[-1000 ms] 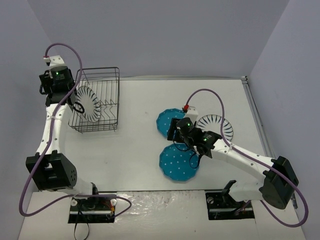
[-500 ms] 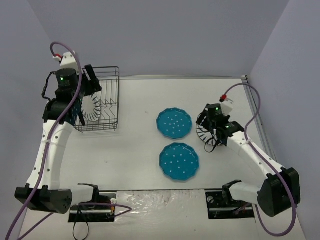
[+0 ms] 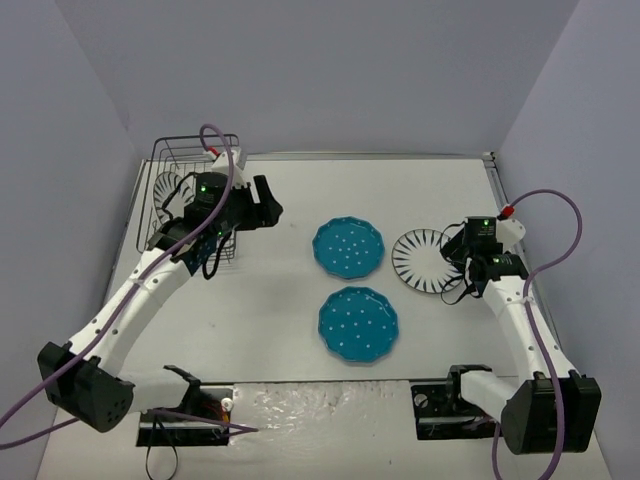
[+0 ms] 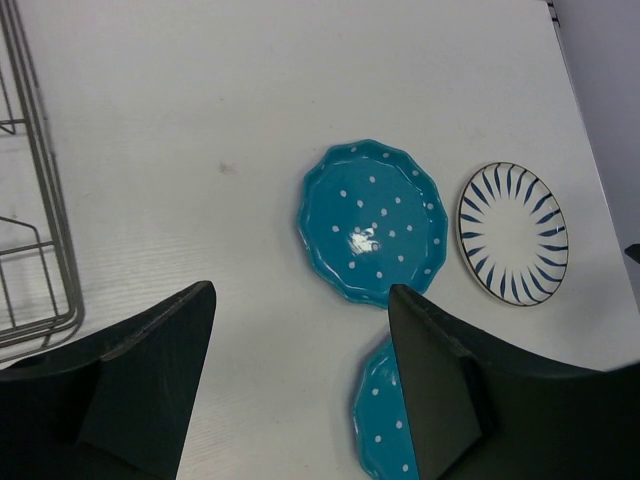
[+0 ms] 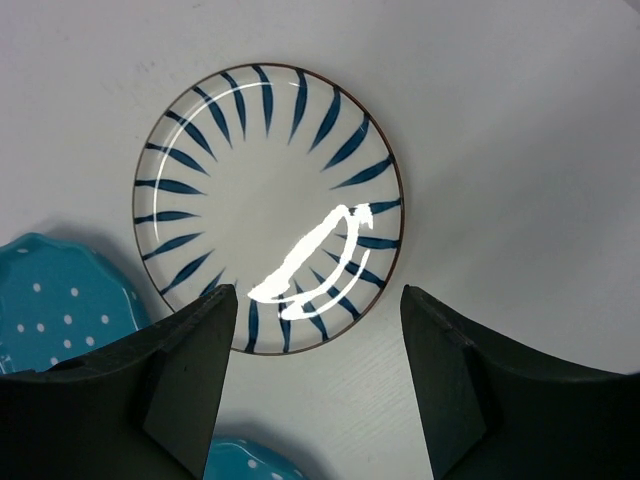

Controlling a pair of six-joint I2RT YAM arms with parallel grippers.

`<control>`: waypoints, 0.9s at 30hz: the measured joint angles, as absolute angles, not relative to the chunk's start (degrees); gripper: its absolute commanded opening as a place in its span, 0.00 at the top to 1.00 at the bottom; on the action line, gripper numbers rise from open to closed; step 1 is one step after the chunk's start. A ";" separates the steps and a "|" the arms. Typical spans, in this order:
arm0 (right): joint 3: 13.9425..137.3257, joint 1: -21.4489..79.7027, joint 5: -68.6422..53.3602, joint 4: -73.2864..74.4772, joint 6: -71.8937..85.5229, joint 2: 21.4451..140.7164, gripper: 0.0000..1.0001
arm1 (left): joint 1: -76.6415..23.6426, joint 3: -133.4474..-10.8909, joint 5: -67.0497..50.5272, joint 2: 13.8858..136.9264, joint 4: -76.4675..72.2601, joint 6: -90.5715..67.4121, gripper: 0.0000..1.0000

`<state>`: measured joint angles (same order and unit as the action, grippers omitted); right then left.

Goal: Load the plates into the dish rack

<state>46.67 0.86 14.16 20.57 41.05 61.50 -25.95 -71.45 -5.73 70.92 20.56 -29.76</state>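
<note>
White tabletop: striped plate flat below right tool, jaws apart, nothing btw.

Top external: high, above and behind the arm bases, tilted down. It is the farthest view. The whole table is in frame, with the dish rack at upper left.

Left wrist: mid height, looking down past the left gripper along the bottom edge. The rack's wire clips the left edge.

Right wrist: nearest, looking straight down past the right gripper.

Shared by all three:
- the striped plate
- the far teal plate
- the near teal plate
</note>
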 measured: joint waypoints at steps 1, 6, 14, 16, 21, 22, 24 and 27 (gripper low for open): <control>46.08 0.35 13.89 20.82 41.09 61.53 0.36 | -26.69 -71.32 -5.75 71.56 19.95 -30.04 0.33; 43.11 -3.67 12.23 21.09 41.12 61.69 0.36 | -30.03 -71.21 -6.20 75.40 16.73 -30.77 0.33; 36.26 -9.76 5.66 15.77 40.80 63.60 0.35 | -31.12 -70.57 -6.67 79.03 13.98 -31.54 0.32; 33.98 -11.61 3.07 13.77 40.84 64.38 0.35 | -31.19 -70.57 -6.72 79.40 13.63 -31.55 0.32; 30.42 -14.26 -1.58 8.76 40.86 66.82 0.36 | -31.55 -70.57 -7.08 79.96 12.77 -31.57 0.32; 29.97 -14.51 -2.43 7.87 40.86 67.04 0.36 | -31.57 -70.57 -7.19 80.14 12.64 -31.56 0.32; 29.24 -14.86 -3.82 6.05 40.86 67.19 0.36 | -31.76 -70.57 -7.29 80.54 12.54 -31.55 0.32; 28.49 -15.02 -5.58 3.24 40.99 67.29 0.37 | -31.83 -70.57 -7.33 81.18 12.51 -31.57 0.32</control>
<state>28.49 -15.02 -5.58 3.24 40.99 67.29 -31.83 -70.57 -7.33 81.18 12.51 -31.57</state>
